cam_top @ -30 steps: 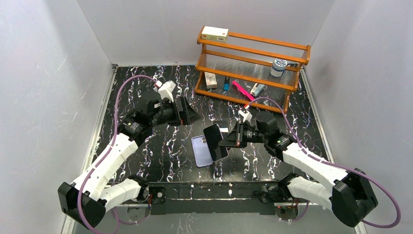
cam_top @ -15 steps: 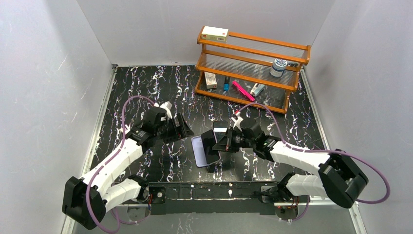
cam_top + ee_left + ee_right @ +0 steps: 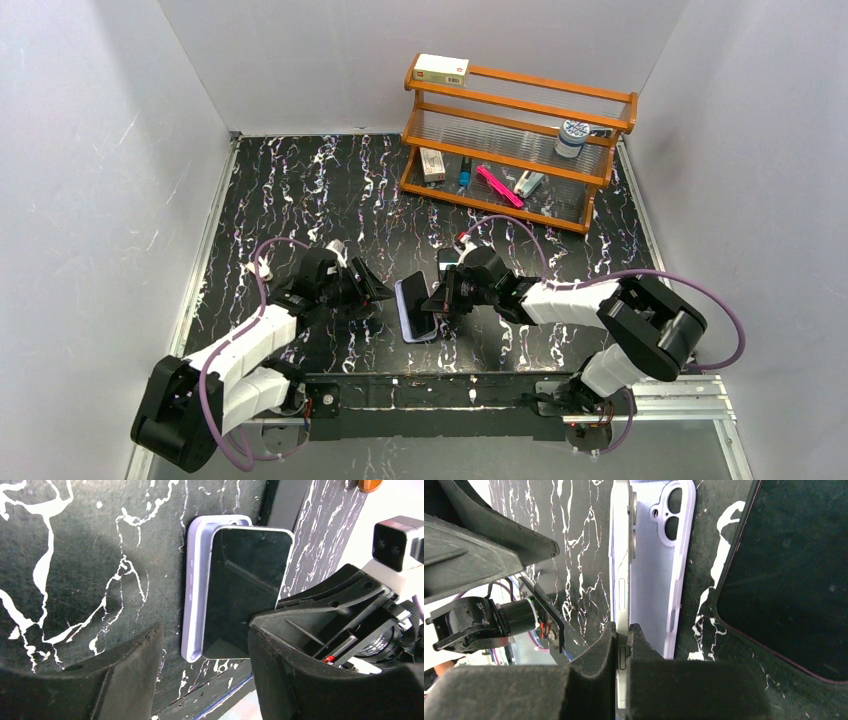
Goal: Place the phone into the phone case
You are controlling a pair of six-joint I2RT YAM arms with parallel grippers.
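Note:
The lavender phone case (image 3: 196, 575) lies open side up on the black marbled mat (image 3: 300, 190). My right gripper (image 3: 622, 630) is shut on the phone (image 3: 622, 570), pinching its long edge. The phone (image 3: 245, 585), black glass up, leans at an angle with its left edge inside the case (image 3: 656, 580) and its right edge raised. My left gripper (image 3: 205, 630) is open, low over the mat just left of the case (image 3: 408, 318), with the case's near corner showing between its fingers (image 3: 130, 675). Nothing is held in it. In the top view the two grippers flank the case.
A second black phone (image 3: 789, 570) lies flat on the mat right beside the case. A wooden rack (image 3: 520, 110) with small items stands at the back right. The mat's metal front rail (image 3: 440, 392) runs close below the case.
Both arms came down and in toward the case. The right gripper lowered the phone onto the case. The left gripper's jaws have narrowed.

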